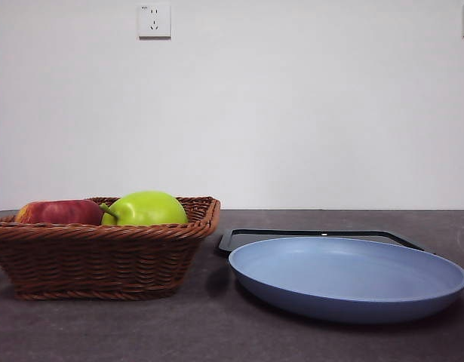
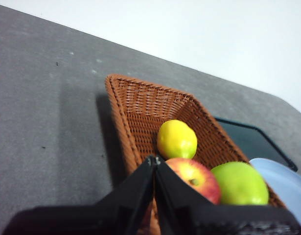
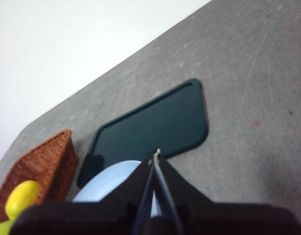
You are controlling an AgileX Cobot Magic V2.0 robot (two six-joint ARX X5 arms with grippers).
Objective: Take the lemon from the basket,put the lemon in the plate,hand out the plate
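1. My left gripper [image 2: 154, 161] is held short of the basket [image 2: 140, 105], fingers pressed together and holding nothing.
2. Just beyond its tips lie the red apple [image 2: 194, 177] and the green fruit [image 2: 240, 183] — then the lemon [image 2: 176, 139], in the basket.
3. My right gripper [image 3: 155, 157] is also closed, short of the plate [image 3: 108, 183] — the black tray [image 3: 155, 122] lies farther.

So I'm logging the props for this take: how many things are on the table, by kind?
Fruit: 3 (lemon, red apple, green fruit), all in the basket
Basket: 1
Plate: 1
Black tray: 1
Total: 6
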